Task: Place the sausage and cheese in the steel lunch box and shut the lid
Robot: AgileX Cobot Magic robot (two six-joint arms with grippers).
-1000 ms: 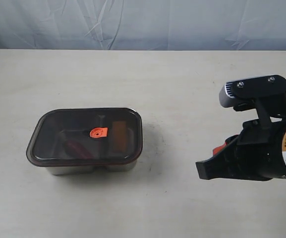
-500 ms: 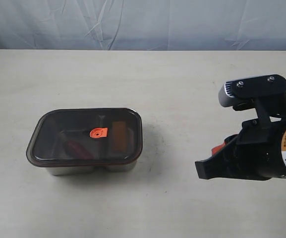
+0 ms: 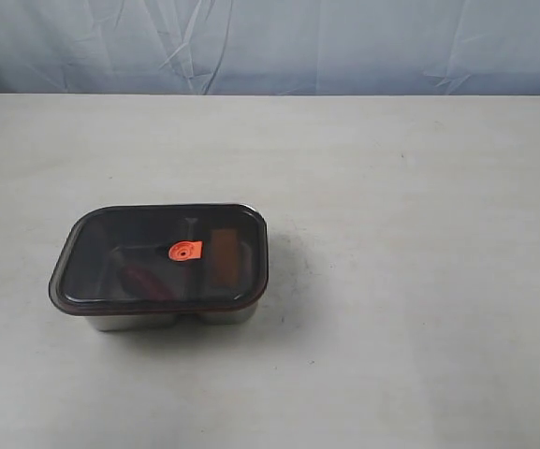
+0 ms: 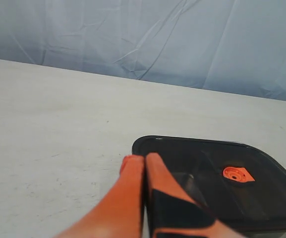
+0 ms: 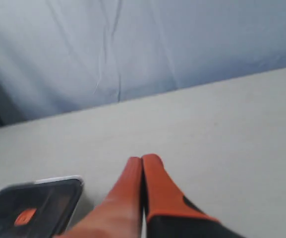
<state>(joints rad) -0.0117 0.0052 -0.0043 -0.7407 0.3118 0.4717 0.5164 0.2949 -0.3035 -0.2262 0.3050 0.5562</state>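
Note:
The steel lunch box (image 3: 138, 321) stands left of the table's middle, its dark translucent lid (image 3: 101, 253) seated on top with an orange valve tab (image 3: 185, 251) at the centre. Through the lid I make out the red sausage (image 3: 143, 278) in the left compartment and the orange cheese (image 3: 224, 254) in the right one. Neither arm appears in the exterior view. In the left wrist view my left gripper (image 4: 143, 159) is shut and empty beside the lid (image 4: 261, 198). My right gripper (image 5: 142, 160) is shut and empty, away from the lunch box (image 5: 28, 206).
A pale beige table (image 3: 410, 234) stretches on all sides of the box. A wrinkled blue-grey cloth backdrop (image 3: 279, 42) hangs along the far edge.
The right arm, low at the right of the exterior view before, has drawn out of that view. The lunch box and lid have not moved.

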